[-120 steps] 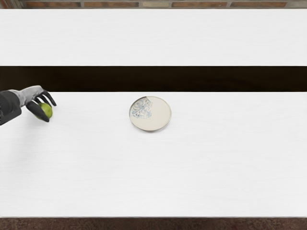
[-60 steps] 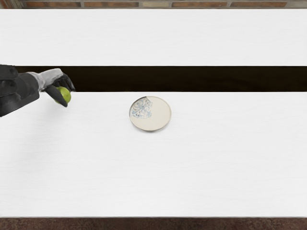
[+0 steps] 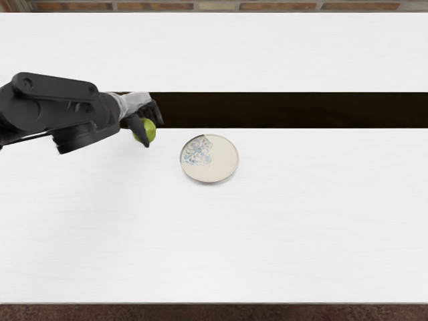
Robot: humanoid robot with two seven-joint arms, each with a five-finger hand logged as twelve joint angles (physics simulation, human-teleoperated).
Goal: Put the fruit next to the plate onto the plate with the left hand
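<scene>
A small green fruit (image 3: 148, 130) is held in my left hand (image 3: 142, 121), whose dark fingers curl around it. The hand and fruit hang above the table, just left of the plate and near the table's far edge. The plate (image 3: 221, 162) is round and cream-coloured with a blue pattern on its upper left part; nothing lies on it. My left arm (image 3: 57, 117) reaches in from the left edge, dark and bulky. No right arm shows.
The white table (image 3: 267, 234) spreads wide around the plate. A dark gap (image 3: 287, 110) runs across behind the table's far edge, with another white surface (image 3: 214, 53) beyond it.
My left hand has carried the fruit to the right, from the far left of the table to just beside the plate. More of the arm is now in view.
</scene>
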